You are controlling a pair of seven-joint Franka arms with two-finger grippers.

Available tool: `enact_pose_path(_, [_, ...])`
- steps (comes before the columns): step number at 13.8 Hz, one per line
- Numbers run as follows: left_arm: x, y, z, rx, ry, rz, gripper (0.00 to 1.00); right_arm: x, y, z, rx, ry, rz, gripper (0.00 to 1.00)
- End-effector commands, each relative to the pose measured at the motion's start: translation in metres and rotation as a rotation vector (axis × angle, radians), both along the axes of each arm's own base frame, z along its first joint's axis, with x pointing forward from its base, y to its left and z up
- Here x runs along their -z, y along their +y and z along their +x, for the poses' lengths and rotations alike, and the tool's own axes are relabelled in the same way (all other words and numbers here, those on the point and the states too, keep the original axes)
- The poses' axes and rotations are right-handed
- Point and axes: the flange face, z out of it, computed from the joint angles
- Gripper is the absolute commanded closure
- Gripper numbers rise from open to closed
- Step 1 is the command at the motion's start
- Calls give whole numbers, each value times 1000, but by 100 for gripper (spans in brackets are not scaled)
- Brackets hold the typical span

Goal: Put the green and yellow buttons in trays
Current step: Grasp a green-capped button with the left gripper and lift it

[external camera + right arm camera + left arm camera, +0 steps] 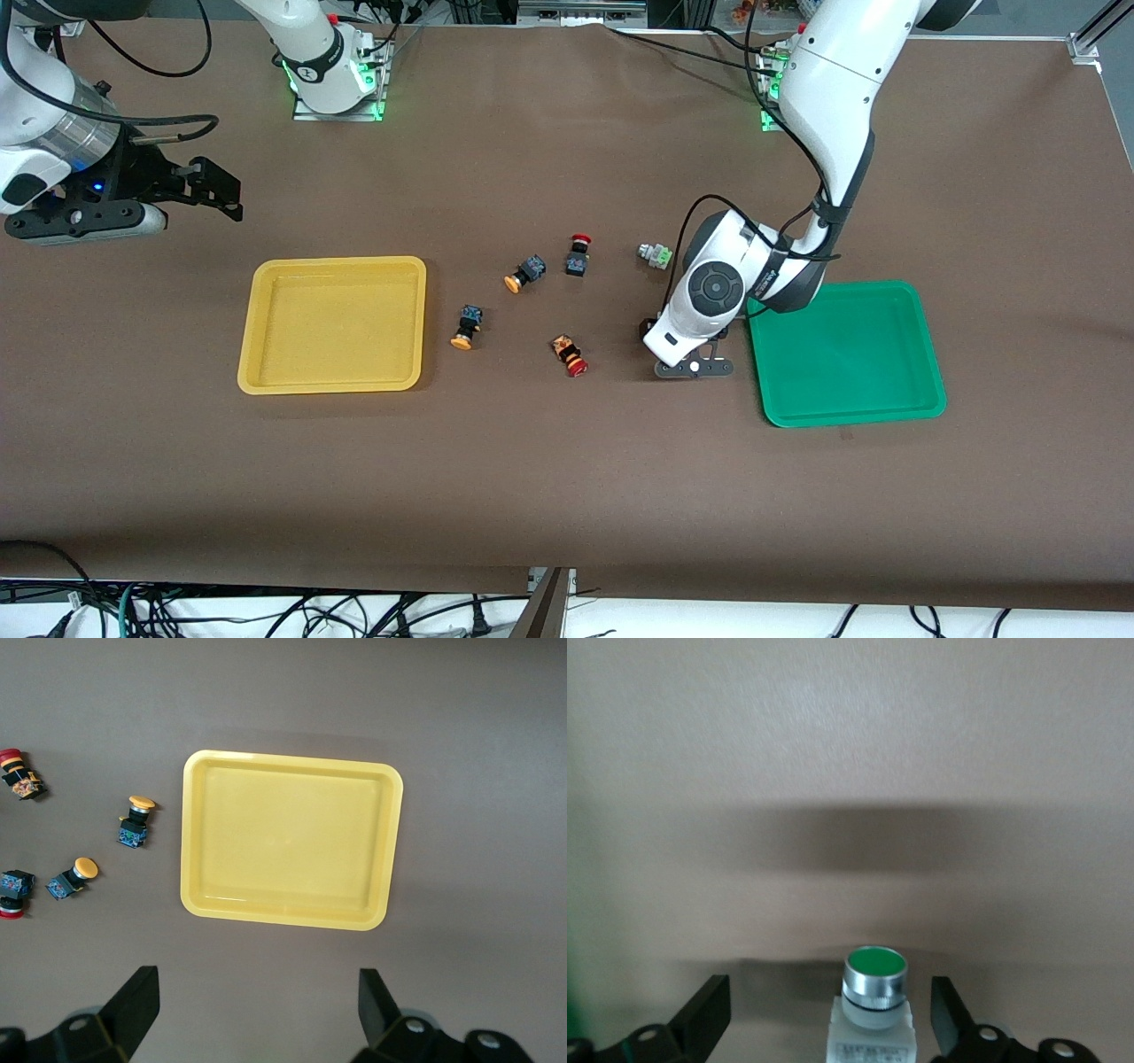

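Two red buttons [578, 254] [570, 354] on the brown tabletop [567, 478], one nearer the front camera, loose cables [266, 611] along its edge

Front view: high camera across the table, facing both arm bases and looking steeply down on the whole table [567, 496]. Left wrist view: very close to the tabletop, nearly straight down, its own fingers [707, 1014] framing a green-capped button [873, 992] (hidden under the arm in the front view). Right wrist view: high, straight down; shares the yellow tray [292, 917] [257, 354] and the yellow-capped buttons [135, 820] [467, 327] with the front view.
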Motion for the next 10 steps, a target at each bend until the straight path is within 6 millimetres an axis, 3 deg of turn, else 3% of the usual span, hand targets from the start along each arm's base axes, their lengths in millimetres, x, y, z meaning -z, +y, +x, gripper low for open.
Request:
enact_pose_path(1, [-7,-8,-9,-25,-9,0,46,-5,2,0,9,5,1,1])
enact_pose_path(3, [-7,-8,-10,-26,-8,1,77,-6,2,0,12,4,1,1])
enact_pose_path(5, [-9,-7,-8,-29,-8,1,96,-6,3,-1,11,4,1,1])
enact_pose_path(8, [-26,8,6,-31,-32,-8,100,-6,12,-2,-6,2,-2,1])
enact_pose_path(10, [-51,52,32,-16,-55,-27,100,-6,14,-2,-9,2,1,1])
